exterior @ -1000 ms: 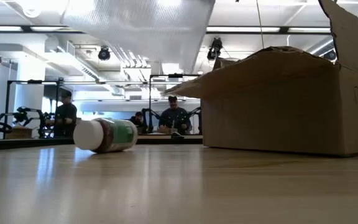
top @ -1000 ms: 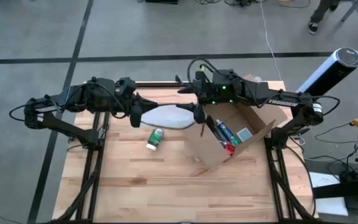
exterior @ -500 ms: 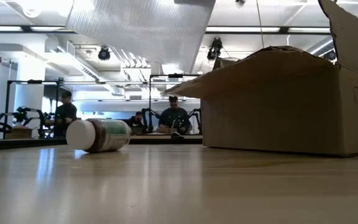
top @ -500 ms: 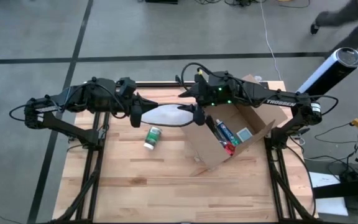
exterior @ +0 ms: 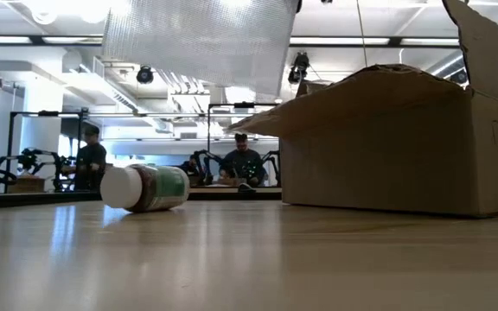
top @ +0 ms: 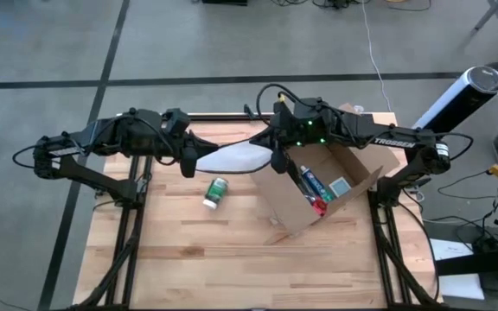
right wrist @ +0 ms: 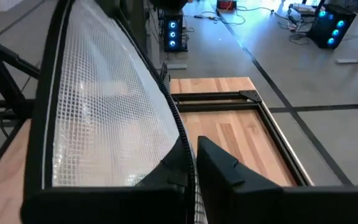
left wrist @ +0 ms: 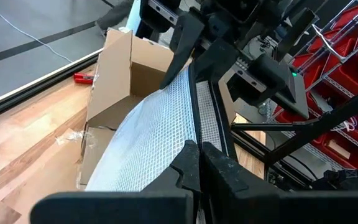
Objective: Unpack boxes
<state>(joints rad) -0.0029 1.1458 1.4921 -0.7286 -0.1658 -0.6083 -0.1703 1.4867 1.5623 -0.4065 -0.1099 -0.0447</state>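
Box: your brown cardboard box (top: 322, 192) stands open on the right half of the wooden table (top: 232, 259), flaps spread, small packaged items showing inside.
Pouch: a translucent mesh zip pouch (top: 232, 158) hangs in the air between your two arms, above the table's far edge, just left of the box.
Left gripper: your left gripper (top: 190, 161) pinches the pouch's left end, fingers (left wrist: 188, 163) closed on its edge.
Right gripper: your right gripper (top: 276, 157) clamps the pouch's right end, over the box's far left corner.
Bottle: a white-capped, green-labelled bottle (top: 216, 192) lies on its side below the pouch, apart from the box.
Background: people sit at desks in the room beyond the table.
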